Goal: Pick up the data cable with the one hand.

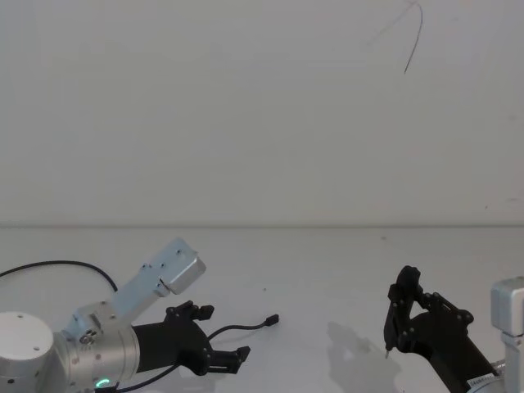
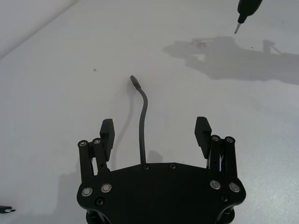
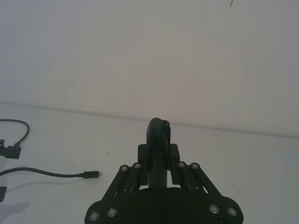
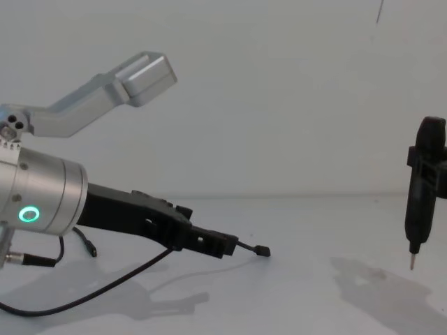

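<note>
The data cable [image 1: 237,329] is a thin black cord lying on the white table, ending in a small plug [image 1: 273,319]. My left gripper [image 1: 223,333], black with a silver cylinder and a green ring, hangs low over it, open. In the left wrist view the data cable [image 2: 143,116] runs out between the two fingers [image 2: 107,130], apart from both pads, with its plug [image 2: 134,80] past the fingertips. From the chest the left gripper [image 4: 225,247] stops just short of the plug [image 4: 262,250]. My right gripper [image 1: 403,315] is shut on a slim black pen-shaped tool [image 4: 419,195], held upright above the table.
The table's back edge [image 1: 262,227] meets a plain white wall. A black cord [image 1: 57,264] loops at the left behind my left arm. The pen tool's metal tip [image 2: 237,29] hovers to the right of the cable's end, with bare table between them.
</note>
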